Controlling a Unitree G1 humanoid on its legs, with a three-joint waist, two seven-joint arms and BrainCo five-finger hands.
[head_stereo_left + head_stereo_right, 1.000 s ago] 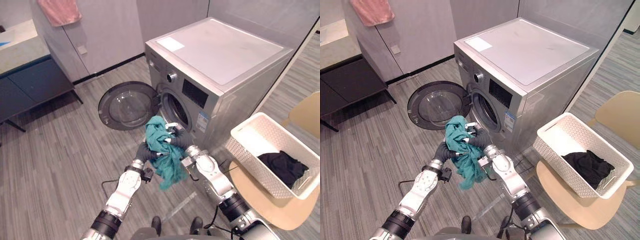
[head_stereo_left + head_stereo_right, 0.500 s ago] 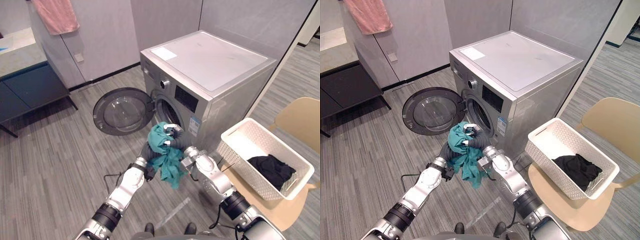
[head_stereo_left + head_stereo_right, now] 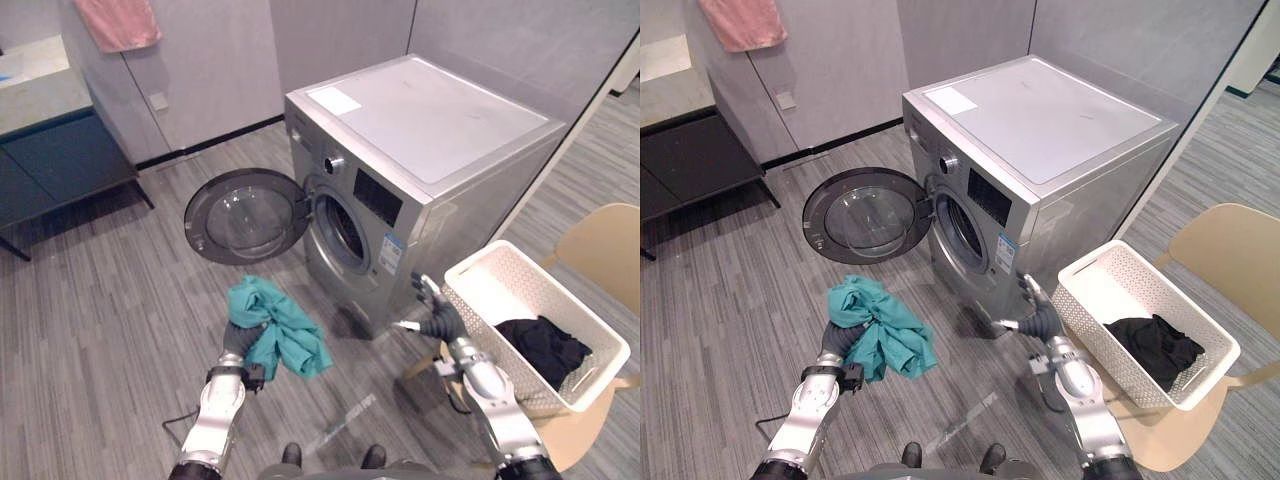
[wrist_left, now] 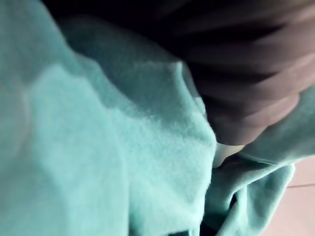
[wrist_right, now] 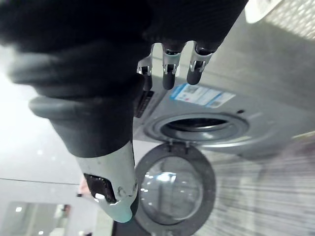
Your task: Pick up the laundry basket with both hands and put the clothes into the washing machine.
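Note:
My left hand (image 3: 240,341) is shut on a teal garment (image 3: 277,326), held low over the floor to the left of the silver washing machine (image 3: 430,130). The cloth (image 4: 98,147) bunches against the hand's dark cover (image 4: 241,78) and hides the fingers. The round door (image 3: 245,215) is swung wide and the drum opening (image 3: 343,232) is dark. With straight fingers (image 5: 169,73), my open right hand (image 3: 436,318) hovers between the machine's front corner and the white laundry basket (image 3: 566,295). A black garment (image 3: 545,347) lies in the basket.
The basket rests on a beige chair (image 3: 600,235) to the right of the machine. A dark blue cabinet (image 3: 60,170) stands at the far left, with a pink towel (image 3: 118,20) hanging above it. Grey plank floor lies between the cabinet and the machine.
My right hand has let go of the teal garment and swung right toward the basket, opening. The left hand has carried the garment left and lower, away from the drum.

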